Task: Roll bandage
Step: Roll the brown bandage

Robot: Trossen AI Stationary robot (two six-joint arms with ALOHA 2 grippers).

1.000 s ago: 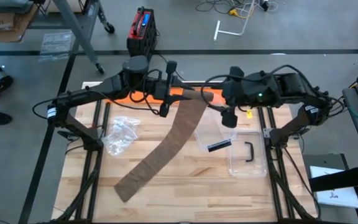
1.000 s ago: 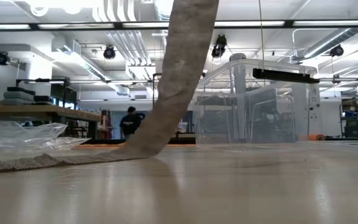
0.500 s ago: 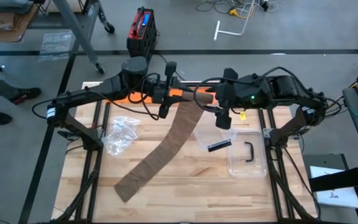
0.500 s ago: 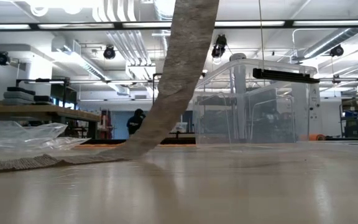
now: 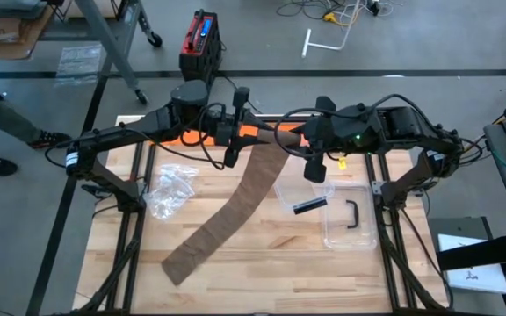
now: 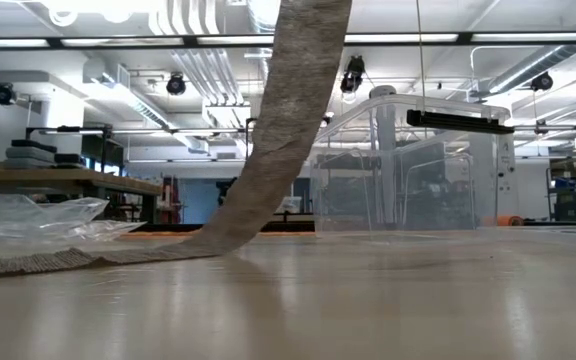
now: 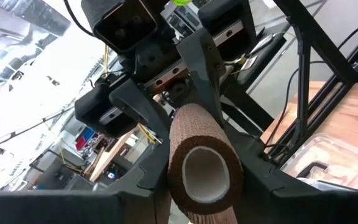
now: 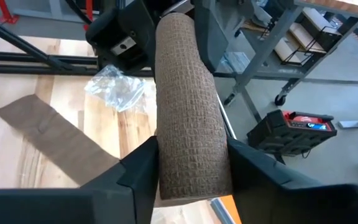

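Note:
The brown bandage roll (image 5: 275, 133) hangs level, high over the table's far edge, between my two grippers. My left gripper (image 5: 235, 132) is shut on its left end, whose hollow core (image 7: 205, 177) faces the left wrist camera. My right gripper (image 5: 304, 139) is shut on its right end (image 8: 191, 155). From the roll the unrolled strip (image 5: 253, 189) slopes down to the table. Its tail (image 5: 187, 254) lies flat on the wood near the left front, also seen in the low view (image 6: 28, 262). My left gripper pinches the roll's left end (image 7: 229, 186) between its two fingers, one on each side. It comes level from the table's left, fingers along the roll. The roll is lifted clear and level. The strip hangs from it to the table. My right gripper has the roll's right end (image 8: 166, 168) between its two fingers (image 8: 138, 171), which lie against its two sides. It comes from the table's right, slanting a little downward, fingers along the roll. The roll stays level and clear of the table.
A clear plastic box (image 5: 350, 230) with a black handle stands at the table's right, seen in the low view (image 6: 408, 165). A crumpled clear bag (image 5: 169, 189) lies at the left. A small black object (image 5: 310, 205) lies by the box. A person's legs show beyond the table's left.
My right gripper has gone toward the table's left, up to the roll, and now has its fingers around the roll's right end. The roll and the left gripper have stayed where they were. The strip's hanging part has swayed slightly.

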